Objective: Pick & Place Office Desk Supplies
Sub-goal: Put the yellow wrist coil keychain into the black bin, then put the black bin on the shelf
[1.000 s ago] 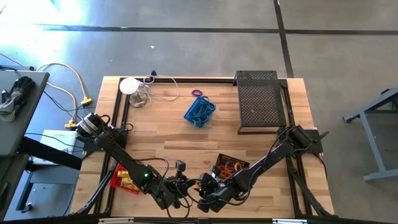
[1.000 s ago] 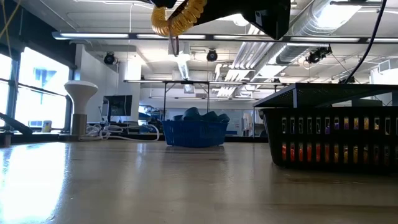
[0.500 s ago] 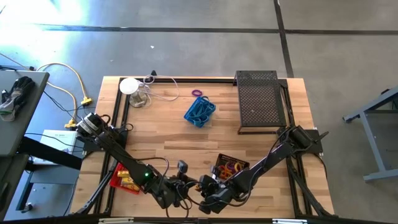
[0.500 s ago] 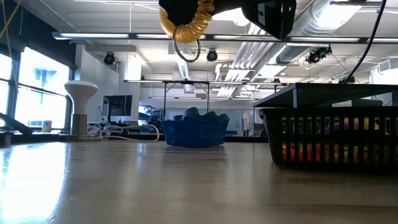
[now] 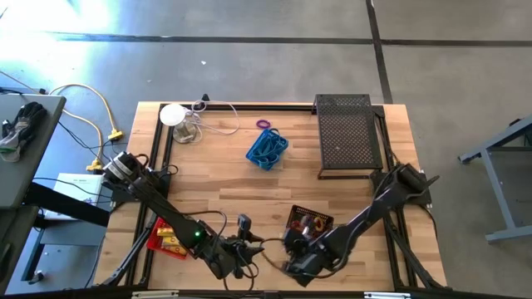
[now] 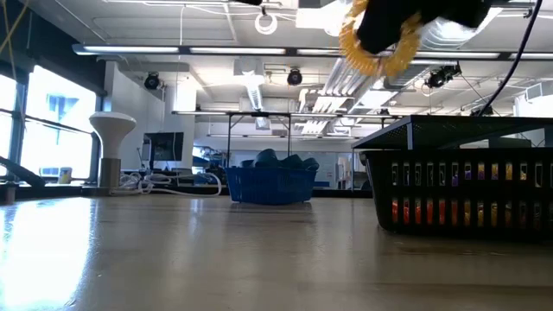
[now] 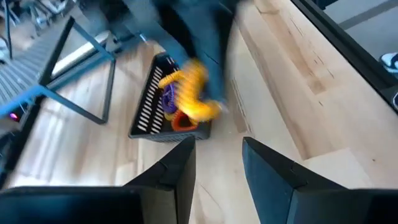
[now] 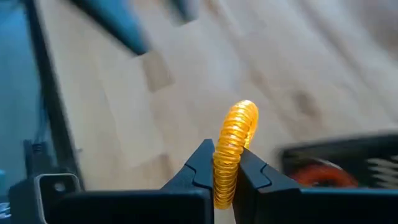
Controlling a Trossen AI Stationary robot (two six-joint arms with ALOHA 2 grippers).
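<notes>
The right end effector (image 8: 226,171) has its two fingers pressed in on a yellow coil (image 8: 235,146), a ribbed, springy little tube. The grip is on the coil's lower stretch, so the rest arches up and forward beyond the fingertips. In the low view the coil (image 6: 380,45) hangs well clear of the counter (image 6: 216,259), lifted high enough, it seems, to pass over a basket wall.

Beside it, at the near edge of the counter, the left end effector (image 7: 217,162) has its fingers spread and nothing between them. It points toward the other arm's coil (image 7: 189,93), which hangs in front of it, apart from it and over the black basket (image 7: 161,112).

That black basket (image 5: 309,223) lies just beyond the right end effector (image 5: 295,264) and already holds small orange and purple rings, so it is probably where the coil belongs. The red basket (image 5: 165,237) sits by the left arm. Farther across the counter stands the blue basket (image 5: 267,149), with a purple ring (image 5: 263,124) loose on the wood behind it.
</notes>
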